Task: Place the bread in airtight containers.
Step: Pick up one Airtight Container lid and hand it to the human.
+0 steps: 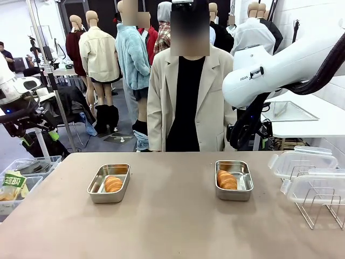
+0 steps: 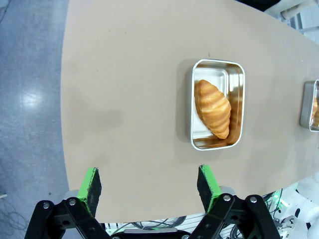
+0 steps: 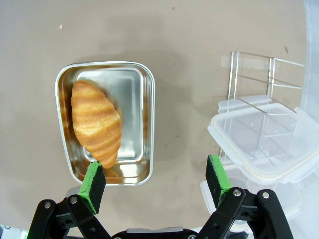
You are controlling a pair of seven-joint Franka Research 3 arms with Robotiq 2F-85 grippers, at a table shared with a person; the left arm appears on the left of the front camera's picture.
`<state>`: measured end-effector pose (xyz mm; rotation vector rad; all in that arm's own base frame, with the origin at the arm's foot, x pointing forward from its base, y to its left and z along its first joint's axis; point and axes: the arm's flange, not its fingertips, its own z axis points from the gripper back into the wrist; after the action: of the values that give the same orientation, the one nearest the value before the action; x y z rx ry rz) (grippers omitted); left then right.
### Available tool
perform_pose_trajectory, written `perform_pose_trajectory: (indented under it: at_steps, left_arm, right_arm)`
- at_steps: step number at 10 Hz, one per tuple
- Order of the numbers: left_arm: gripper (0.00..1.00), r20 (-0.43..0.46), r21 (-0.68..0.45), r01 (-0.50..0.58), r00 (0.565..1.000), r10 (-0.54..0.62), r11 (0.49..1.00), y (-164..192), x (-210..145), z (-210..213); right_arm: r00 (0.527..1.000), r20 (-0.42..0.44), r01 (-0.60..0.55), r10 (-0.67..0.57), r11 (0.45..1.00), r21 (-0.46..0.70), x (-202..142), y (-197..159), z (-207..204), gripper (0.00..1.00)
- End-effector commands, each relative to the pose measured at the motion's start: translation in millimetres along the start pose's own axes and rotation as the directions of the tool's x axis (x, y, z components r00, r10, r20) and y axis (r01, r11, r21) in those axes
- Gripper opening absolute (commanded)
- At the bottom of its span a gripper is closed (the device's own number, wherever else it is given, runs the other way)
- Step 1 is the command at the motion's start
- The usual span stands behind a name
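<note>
Two steel tins stand on the brown table, each with a golden croissant inside. The left tin (image 1: 109,183) holds one croissant (image 1: 113,184); from high above it, the left wrist view shows that tin (image 2: 218,104) and croissant (image 2: 213,108), with the other tin's edge (image 2: 311,106) at the right. The right tin (image 1: 234,179) holds the second croissant (image 1: 227,179), seen from above as tin (image 3: 105,122) and croissant (image 3: 96,122). My left gripper (image 2: 149,188) is open and holds nothing. My right gripper (image 3: 156,181) is open over the tin's near edge, also holding nothing.
Clear plastic lids (image 1: 303,162) lean in a wire rack (image 1: 319,205) at the table's right; the rack (image 3: 259,79) and lids (image 3: 264,139) also lie right of the tin in the right wrist view. A person (image 1: 186,102) stands at the far side. My right arm (image 1: 280,67) hangs upper right.
</note>
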<state>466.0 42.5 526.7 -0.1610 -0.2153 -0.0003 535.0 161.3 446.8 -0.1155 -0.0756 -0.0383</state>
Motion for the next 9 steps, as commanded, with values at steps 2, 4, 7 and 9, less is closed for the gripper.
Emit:
perform_pose_trajectory:
  at_steps: [2,4,7,9]
  left_arm:
    - [1.0,0.0,0.018,0.001,1.0,-0.001,1.0,1.4,1.8,1.9]
    - [1.0,0.0,0.018,0.001,1.0,-0.001,1.0,1.4,1.8,1.9]
    - [1.0,0.0,0.018,0.001,1.0,-0.001,1.0,1.4,1.8,1.9]
    - [1.0,0.0,0.018,0.001,1.0,-0.001,1.0,1.4,1.8,1.9]
  right_arm:
    - [1.0,0.001,-0.001,0.001,1.0,0.015,-1.7,-0.6,-0.3,1.0]
    - [1.0,0.001,-0.001,0.001,1.0,0.015,-1.7,-0.6,-0.3,1.0]
    - [1.0,0.001,-0.001,0.001,1.0,0.015,-1.7,-0.6,-0.3,1.0]
    - [1.0,0.001,-0.001,0.001,1.0,0.015,-1.7,-0.6,-0.3,1.0]
